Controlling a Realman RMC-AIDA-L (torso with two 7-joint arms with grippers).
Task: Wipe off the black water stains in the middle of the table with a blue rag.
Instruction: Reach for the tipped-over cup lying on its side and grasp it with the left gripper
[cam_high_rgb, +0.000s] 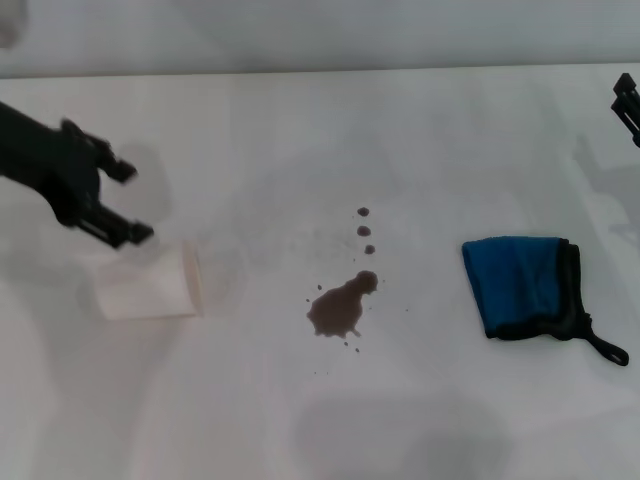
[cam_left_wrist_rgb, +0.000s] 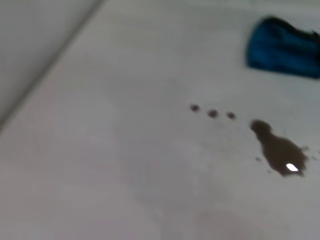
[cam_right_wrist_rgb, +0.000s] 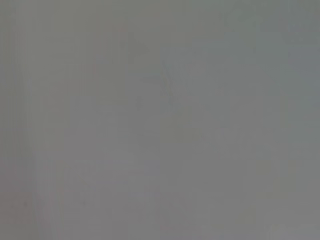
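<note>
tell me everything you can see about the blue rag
The blue rag is a bright blue cloth folded into a rough rectangle, with black trim along its right and lower edges and a thin black loop trailing from its lower right corner. It lies flat on the white table, right of the black water stains, untouched by either gripper.

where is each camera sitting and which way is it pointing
Head view: from the robot's head, down at the table; stains in the middle, blue rag, white cup, left gripper open, right gripper at the edge.
Left wrist view: low across the table, none of the robot's body.
Right wrist view: plain grey only.
Head and left wrist share stains and rag.
</note>
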